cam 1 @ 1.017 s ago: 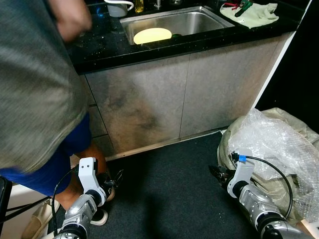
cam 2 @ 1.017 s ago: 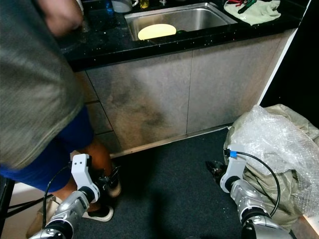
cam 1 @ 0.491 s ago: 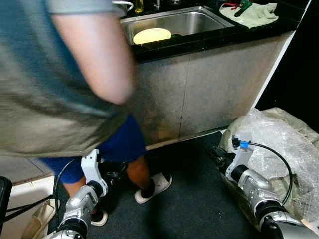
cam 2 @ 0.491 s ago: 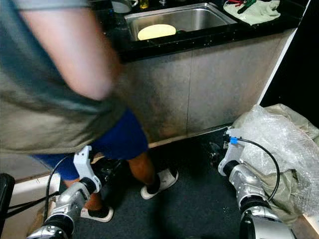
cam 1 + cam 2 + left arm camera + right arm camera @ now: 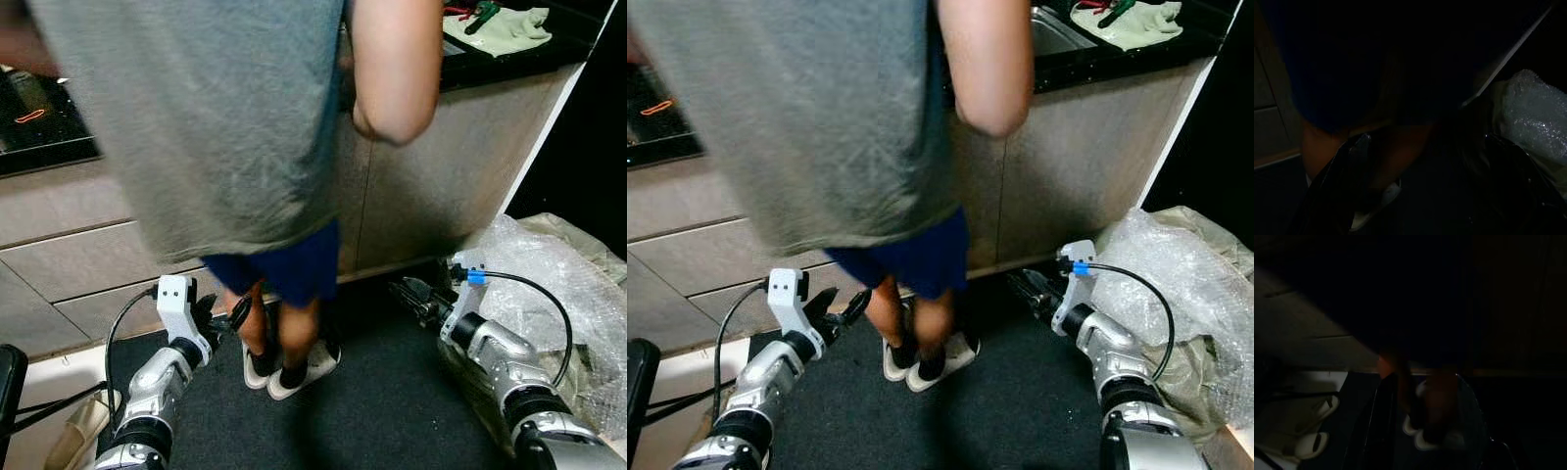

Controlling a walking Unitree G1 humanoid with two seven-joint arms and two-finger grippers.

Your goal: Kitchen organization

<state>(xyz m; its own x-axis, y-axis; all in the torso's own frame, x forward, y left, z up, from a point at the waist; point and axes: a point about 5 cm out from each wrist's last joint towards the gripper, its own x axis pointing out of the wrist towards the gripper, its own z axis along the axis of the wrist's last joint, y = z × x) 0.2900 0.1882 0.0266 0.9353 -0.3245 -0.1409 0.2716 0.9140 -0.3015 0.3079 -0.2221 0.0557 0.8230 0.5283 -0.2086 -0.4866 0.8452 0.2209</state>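
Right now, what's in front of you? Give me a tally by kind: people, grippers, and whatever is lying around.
People: 1, a person standing between the two grippers
Grippers: 2, left gripper and right gripper, both low over the floor
Cloths: 1, green cloth on the counter
Bubble wrap heaps: 1, bubble wrap on the right
Total: 5

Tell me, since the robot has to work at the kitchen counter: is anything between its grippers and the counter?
Yes. A person in a grey shirt and blue shorts stands directly before the counter, feet on the dark mat, between the low-held left gripper and right gripper and the cabinet fronts.
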